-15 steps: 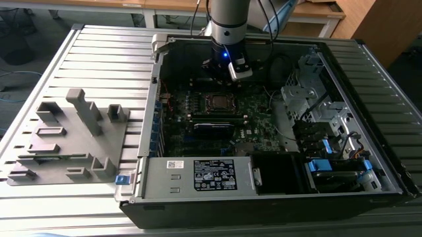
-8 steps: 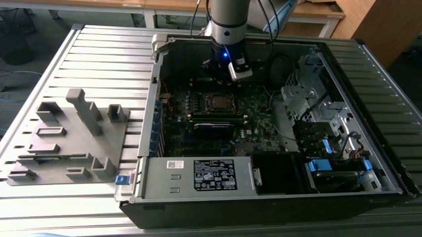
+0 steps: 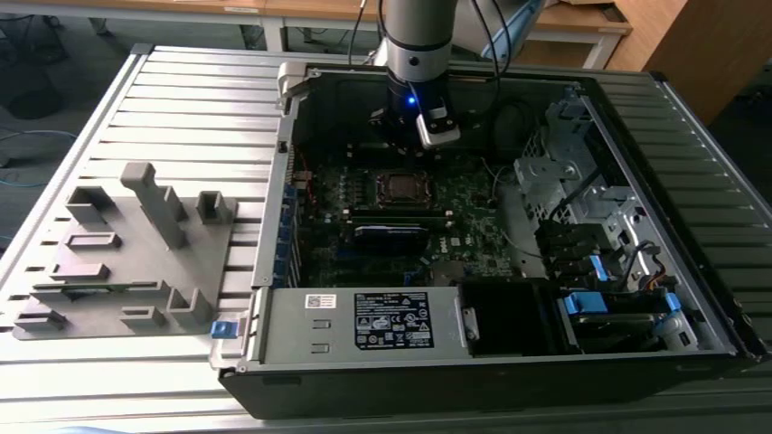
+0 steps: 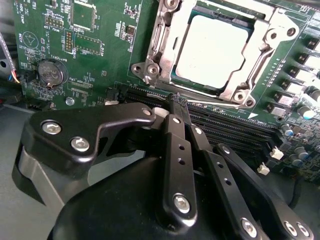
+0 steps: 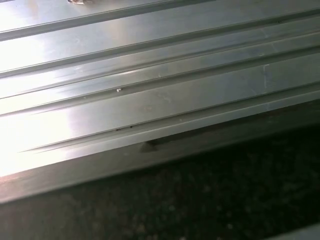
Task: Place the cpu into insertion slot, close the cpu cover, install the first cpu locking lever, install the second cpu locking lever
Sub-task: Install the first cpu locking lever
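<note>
Gripper (image 4: 176,102): hovering clenched, gripping nothing, just beside the insertion slot (image 4: 144,70). Cpu (image 4: 212,47): sitting in that slot, cpu cover (image 4: 257,65) lying flat over its edges, seemingly pinning it in place for locking.

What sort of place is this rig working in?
Probably a robotics lab or workshop: an open PC case sits on a slatted aluminium table, a grey fixture block beside it, with wooden desks behind.
</note>
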`<action>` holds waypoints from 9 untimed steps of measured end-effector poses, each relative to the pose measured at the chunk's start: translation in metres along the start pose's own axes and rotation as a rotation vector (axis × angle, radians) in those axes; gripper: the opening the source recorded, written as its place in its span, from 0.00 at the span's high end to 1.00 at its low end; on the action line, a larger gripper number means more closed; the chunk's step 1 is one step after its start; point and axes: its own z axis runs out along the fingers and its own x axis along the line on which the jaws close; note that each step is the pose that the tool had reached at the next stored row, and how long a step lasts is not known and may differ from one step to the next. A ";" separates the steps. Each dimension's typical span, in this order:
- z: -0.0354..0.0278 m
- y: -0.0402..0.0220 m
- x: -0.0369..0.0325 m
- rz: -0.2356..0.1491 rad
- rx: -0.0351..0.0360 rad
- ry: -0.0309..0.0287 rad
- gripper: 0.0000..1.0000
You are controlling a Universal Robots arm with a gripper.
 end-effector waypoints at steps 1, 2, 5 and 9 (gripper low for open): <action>0.0000 0.0000 0.0000 0.000 -0.0001 -0.0001 0.89; 0.0000 0.0000 0.0001 0.001 -0.0001 -0.0001 0.89; 0.0000 0.0000 0.0006 0.002 -0.0001 -0.0003 0.89; 0.0002 0.0000 0.0008 0.013 0.0004 -0.0010 0.89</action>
